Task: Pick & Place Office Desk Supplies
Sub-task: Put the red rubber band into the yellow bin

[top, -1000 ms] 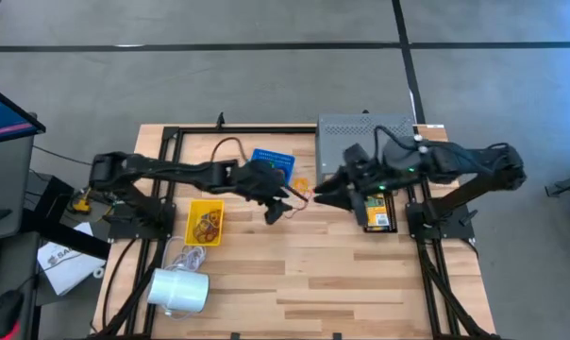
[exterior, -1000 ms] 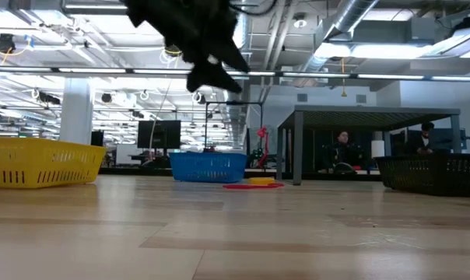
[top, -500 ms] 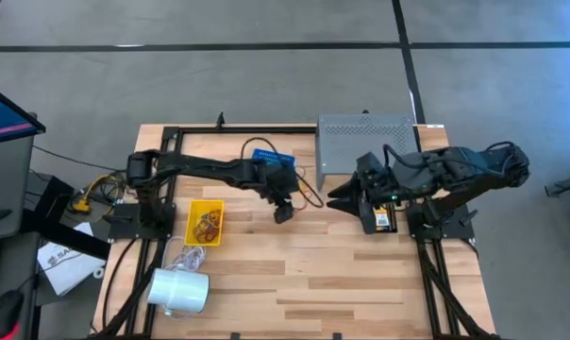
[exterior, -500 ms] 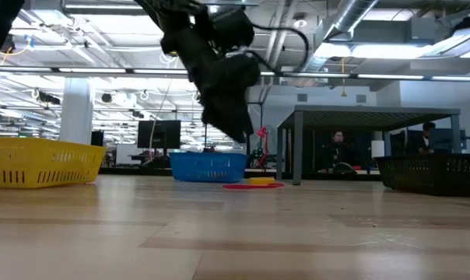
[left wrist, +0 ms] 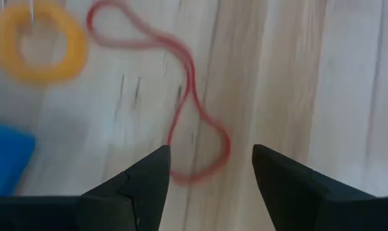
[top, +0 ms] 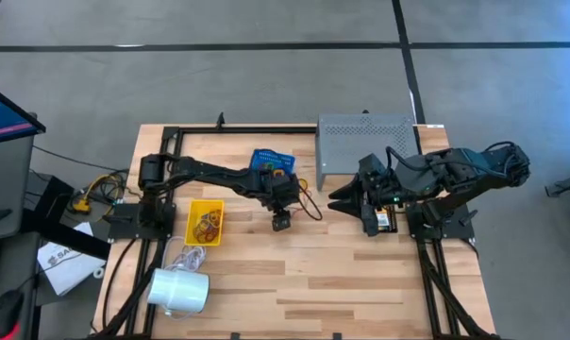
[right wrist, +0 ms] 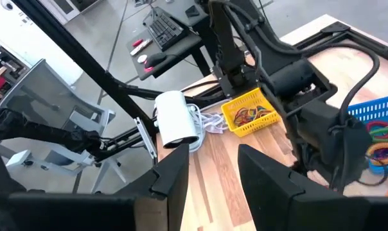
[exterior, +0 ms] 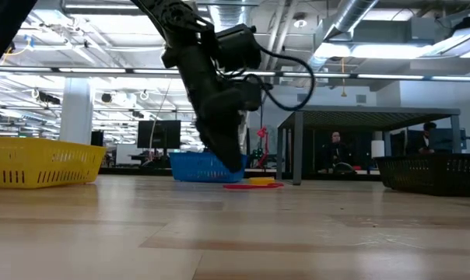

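Note:
My left gripper is open and hangs low over the table's middle, fingers pointing down. In the left wrist view it straddles the near loop of a long red rubber band that lies flat on the wood; I cannot tell any touch. An orange rubber band lies beyond it. The low view shows the gripper just above the red band. My right gripper waits open at the right, above a crayon box.
A yellow bin of rubber bands stands left of the left gripper, and a blue bin stands behind it. The grey perforated shelf sits at the far right. A white cylinder with a cord lies near the left front.
My left gripper has come down from high above the table to just above the red rubber band, shifting a little toward the near edge. My right gripper has drawn back a little toward the table's right.

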